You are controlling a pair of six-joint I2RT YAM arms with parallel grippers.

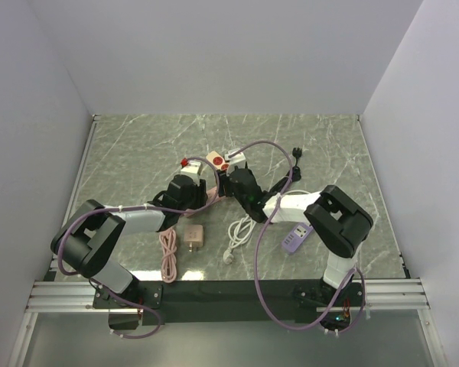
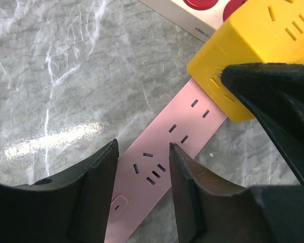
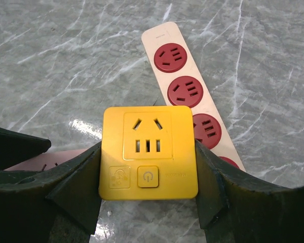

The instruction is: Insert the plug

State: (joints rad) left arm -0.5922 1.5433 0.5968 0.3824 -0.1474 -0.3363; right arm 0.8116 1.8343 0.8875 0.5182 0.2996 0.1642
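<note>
My right gripper [image 3: 148, 172] has the yellow plug [image 3: 149, 131] clamped by its two side faces, one finger pressed flat on each, socket face up toward the wrist camera. The plug sits near the middle of the table [image 1: 138, 153], a little toward the far edge. It is over the far end of the pink power strip [image 2: 185, 124], just beside the beige strip with red sockets [image 3: 187, 91]. I cannot tell whether it is touching the pink strip or hanging just above it, because its prongs are hidden underneath.

My left gripper [image 2: 143, 148] straddles the pink strip with its fingers only narrowly parted. One finger is at the strip's edge and the other overlaps it. I cannot tell whether they actually pinch it.

My worry is alignment. With the prongs out of sight, I could press them onto plastic beside the slots and jam or tilt the plug in the fingers. If the left hold is loose, the push could skate or twist the strip away. The beige strip is close enough to be knocked too.
</note>
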